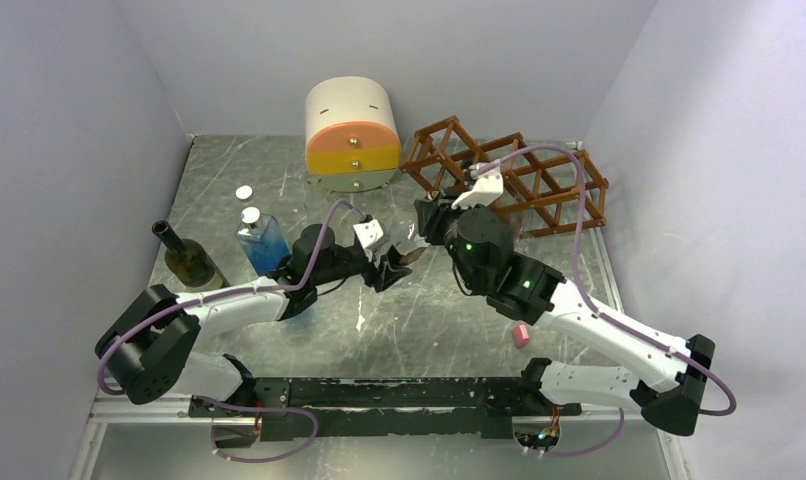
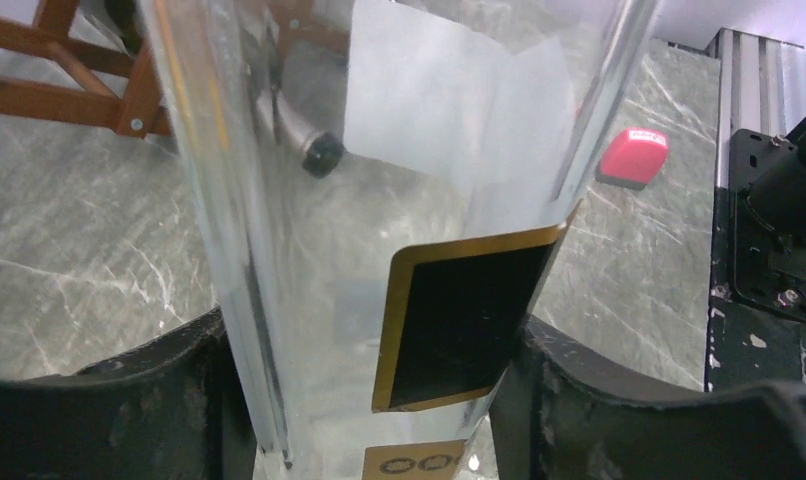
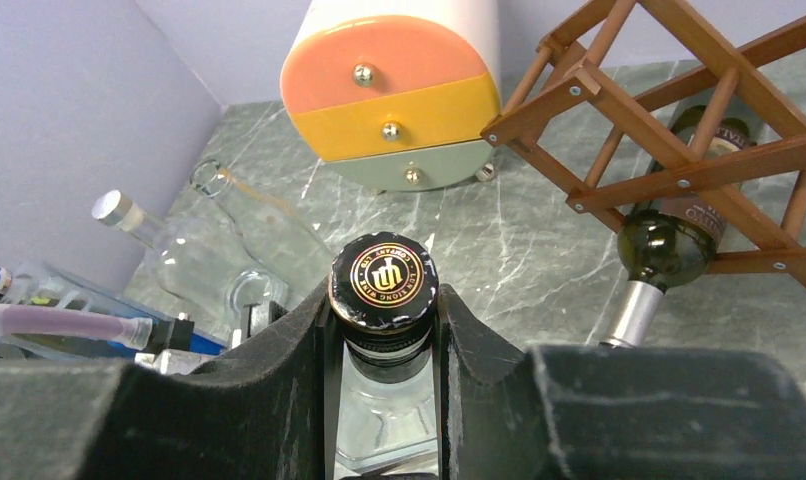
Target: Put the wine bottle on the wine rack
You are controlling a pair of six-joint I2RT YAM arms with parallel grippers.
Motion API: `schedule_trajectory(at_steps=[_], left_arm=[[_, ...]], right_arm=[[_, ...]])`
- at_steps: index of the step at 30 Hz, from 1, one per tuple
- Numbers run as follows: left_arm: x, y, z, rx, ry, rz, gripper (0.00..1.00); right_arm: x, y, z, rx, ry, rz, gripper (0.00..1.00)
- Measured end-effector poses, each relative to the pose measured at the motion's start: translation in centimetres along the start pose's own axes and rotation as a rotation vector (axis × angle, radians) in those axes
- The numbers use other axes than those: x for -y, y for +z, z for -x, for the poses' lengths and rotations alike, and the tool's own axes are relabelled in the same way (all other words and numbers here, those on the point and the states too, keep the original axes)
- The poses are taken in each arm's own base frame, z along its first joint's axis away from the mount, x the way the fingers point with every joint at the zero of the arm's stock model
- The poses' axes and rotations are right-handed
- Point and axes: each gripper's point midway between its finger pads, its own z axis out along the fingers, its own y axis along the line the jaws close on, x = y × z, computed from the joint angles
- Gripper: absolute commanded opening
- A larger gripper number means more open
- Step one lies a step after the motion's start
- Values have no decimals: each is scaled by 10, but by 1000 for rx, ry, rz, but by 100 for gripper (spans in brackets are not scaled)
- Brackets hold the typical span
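A clear glass wine bottle (image 1: 403,243) with a black-and-gold label (image 2: 459,320) and a black cap (image 3: 383,280) is held above the table between both arms. My left gripper (image 1: 391,262) is shut on its body (image 2: 309,250), one finger on each side. My right gripper (image 1: 426,218) is shut on its neck just below the cap, as the right wrist view (image 3: 384,345) shows. The reddish-brown wine rack (image 1: 509,180) stands at the back right, beyond the right gripper. It also shows in the right wrist view (image 3: 679,110), with a dark green bottle (image 3: 679,240) lying in a cell.
A cream-and-orange drawer cabinet (image 1: 351,135) stands at the back centre. A blue bottle (image 1: 262,240), a dark green bottle (image 1: 184,258) and a white cap (image 1: 244,192) are at the left. A pink object (image 1: 521,335) lies by the right arm. Clear empty bottles (image 3: 229,230) stand in front of the cabinet.
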Motion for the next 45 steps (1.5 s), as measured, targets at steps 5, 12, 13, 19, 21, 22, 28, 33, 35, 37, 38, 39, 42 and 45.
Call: schedule_trajectory(at_steps=[5, 12, 13, 19, 21, 22, 28, 33, 35, 37, 38, 39, 42, 45], left_arm=[[-2, 2, 11, 39, 65, 0, 7], [-12, 0, 1, -20, 183, 22, 7], [-14, 0, 1, -28, 211, 27, 7], [-31, 1, 37, -22, 447, 65, 7], [-35, 1, 58, 7, 539, 81, 7], [-36, 0, 68, 18, 581, 90, 7], [-44, -4, 114, 73, 823, 141, 7], [-46, -5, 132, 75, 992, 153, 7], [-44, -5, 139, 70, 1052, 148, 7], [-41, -3, 147, 68, 1125, 140, 7], [-38, -3, 150, 69, 1156, 136, 7], [-36, -2, 152, 74, 1187, 134, 7], [-25, -2, 156, 89, 1303, 117, 7], [-15, -4, 156, 99, 1397, 102, 7]], right_arm=[[3, -8, 9, 11, 28, 5, 54], [-4, -33, 34, 28, 71, 100, 66], [-4, -38, 38, 29, 69, 116, 66], [-10, -72, 63, 11, 38, 240, 66], [-10, -85, 73, 11, 33, 274, 66], [-9, -92, 79, 12, 29, 286, 66], [-4, -114, 102, 32, 22, 317, 66], [-3, -117, 100, 11, -7, 323, 67], [-6, -116, 99, 0, -22, 330, 71], [-8, -113, 97, -9, -44, 330, 81], [-8, -112, 96, -12, -52, 327, 84], [-7, -110, 95, -15, -67, 322, 87], [-2, -104, 89, -21, -110, 293, 91], [3, -99, 77, -45, -154, 267, 92]])
